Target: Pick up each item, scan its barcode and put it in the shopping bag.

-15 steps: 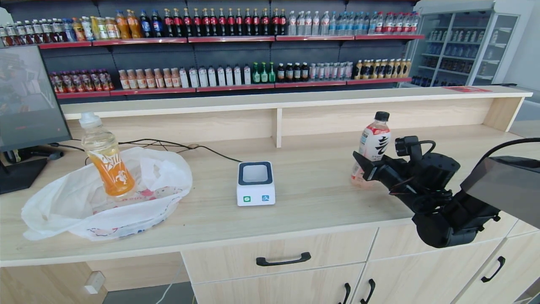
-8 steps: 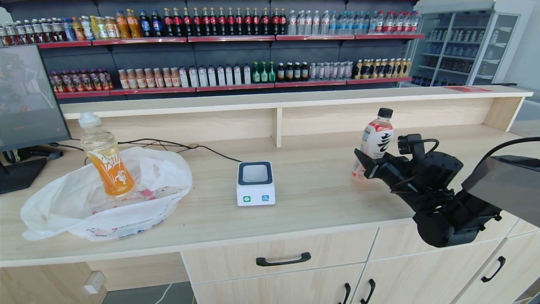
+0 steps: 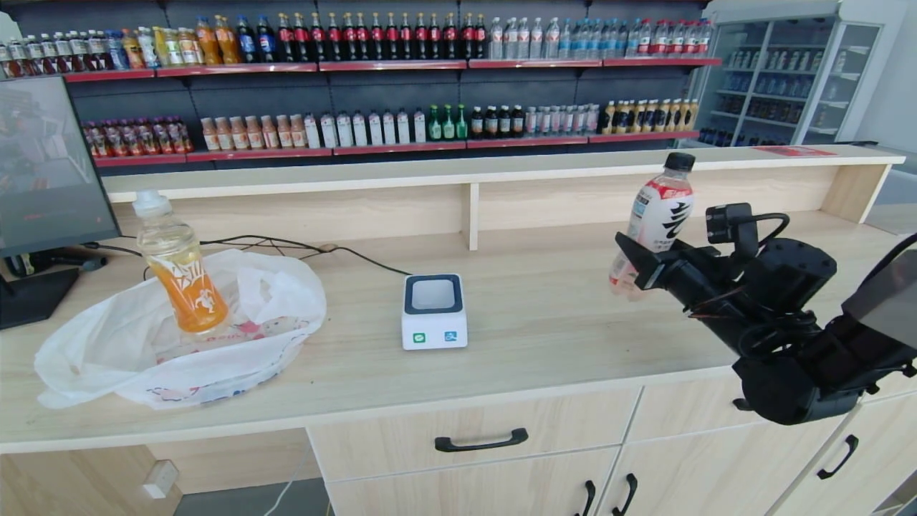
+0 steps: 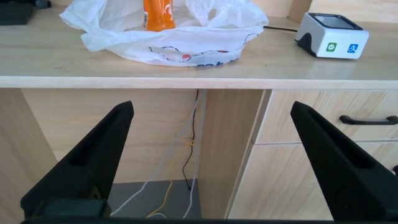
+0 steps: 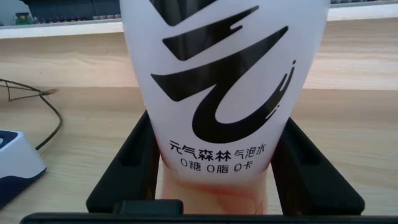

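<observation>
Right gripper (image 3: 633, 264): at the right end of the counter, closed on the lower body of the bottle, one black finger on each side of it.
White-labelled drink bottle with black cap and pinkish liquid (image 3: 660, 206): clamped in the right gripper, tilted with the cap up and leaning toward the right, base apparently clear of the counter.
Left gripper (image 4: 211, 113): spread wide with nothing between the fingers, low in front of the cabinet, below the counter's front edge.
White plastic shopping bag (image 3: 107, 351): slumped open on the left part of the counter.
Clear bottle of orange drink with white cap (image 3: 183, 276): standing inside the shopping bag, leaning slightly.
White box-shaped scanner with dark-framed top window (image 3: 434, 310): at the middle of the counter, between the bag and the held bottle, well apart from both.
Light wooden counter (image 3: 544, 322): carrying the bag and the scanner, with drawers with black handles below.
Dark monitor (image 3: 43, 165): at the far left edge of the counter, behind the bag.
Black cable (image 3: 358, 256): running along the counter behind the bag toward the scanner.
Red-edged shelves (image 3: 401, 68): behind the counter, lined with rows of bottles.
</observation>
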Controlling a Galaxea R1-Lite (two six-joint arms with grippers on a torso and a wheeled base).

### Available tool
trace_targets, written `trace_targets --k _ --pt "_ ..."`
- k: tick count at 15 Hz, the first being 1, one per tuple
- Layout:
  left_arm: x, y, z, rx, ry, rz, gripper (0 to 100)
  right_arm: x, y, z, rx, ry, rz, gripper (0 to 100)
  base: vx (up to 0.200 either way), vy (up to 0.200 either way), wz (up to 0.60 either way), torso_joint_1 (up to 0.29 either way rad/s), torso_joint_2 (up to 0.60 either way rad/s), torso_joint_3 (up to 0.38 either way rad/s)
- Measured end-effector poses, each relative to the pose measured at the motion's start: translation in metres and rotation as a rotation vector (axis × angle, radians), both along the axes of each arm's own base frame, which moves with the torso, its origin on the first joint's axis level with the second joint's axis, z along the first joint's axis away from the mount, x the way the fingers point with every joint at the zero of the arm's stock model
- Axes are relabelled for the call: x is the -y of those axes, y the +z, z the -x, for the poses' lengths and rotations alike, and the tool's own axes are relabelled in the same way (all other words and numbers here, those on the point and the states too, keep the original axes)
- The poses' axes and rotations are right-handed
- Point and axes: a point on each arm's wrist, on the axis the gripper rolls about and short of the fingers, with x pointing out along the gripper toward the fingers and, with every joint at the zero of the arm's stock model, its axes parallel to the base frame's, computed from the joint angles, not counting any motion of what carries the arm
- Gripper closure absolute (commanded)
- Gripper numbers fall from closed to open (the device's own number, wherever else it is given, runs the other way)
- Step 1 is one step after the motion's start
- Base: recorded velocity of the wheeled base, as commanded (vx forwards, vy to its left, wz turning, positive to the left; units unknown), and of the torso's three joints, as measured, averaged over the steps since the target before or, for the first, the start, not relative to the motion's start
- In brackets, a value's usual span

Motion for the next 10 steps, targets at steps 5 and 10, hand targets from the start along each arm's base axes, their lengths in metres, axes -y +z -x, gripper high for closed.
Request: trace_targets --k 5,10 --pt "0.000 0.000 0.000 0.000 0.000 0.000 0 -0.001 0.013 0.081 -0.058 0.032 0.047 100 0.000 0.000 0.00 0.000 0.00 0.000" --pt "0.000 0.000 0.000 0.000 0.000 0.000 0 -0.001 0.026 0.152 -0.041 0.068 0.052 100 0.000 0.000 0.00 0.000 0.00 0.000"
